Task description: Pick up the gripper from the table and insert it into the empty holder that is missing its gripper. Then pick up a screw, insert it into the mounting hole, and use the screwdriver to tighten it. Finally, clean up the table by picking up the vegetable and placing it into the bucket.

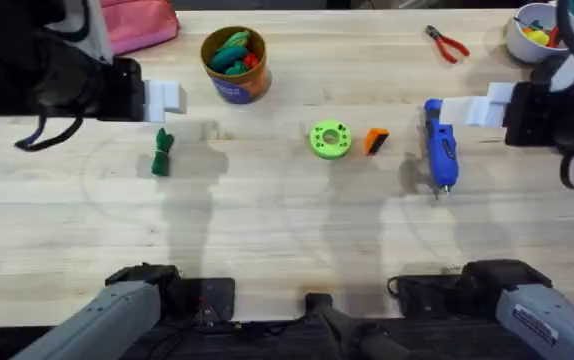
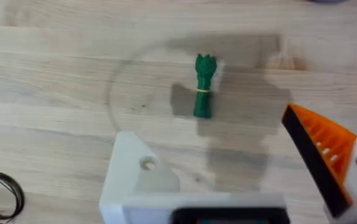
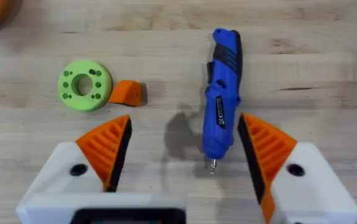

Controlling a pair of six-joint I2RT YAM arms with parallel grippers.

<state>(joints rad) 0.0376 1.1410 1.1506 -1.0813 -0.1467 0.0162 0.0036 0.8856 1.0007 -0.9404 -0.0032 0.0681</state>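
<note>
Left gripper hovers open, empty, above the vegetable near the table's left edge; its holder lacks a pad. Bucket near the far edge. Loose orange gripper mid-table. Right gripper hangs open, empty, over the screwdriver.

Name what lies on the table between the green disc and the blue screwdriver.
In the overhead view, the small loose orange gripper lies between the green disc and the screwdriver, close beside the disc. The right wrist view shows the same.

Workshop: wooden workbench; pliers
</note>
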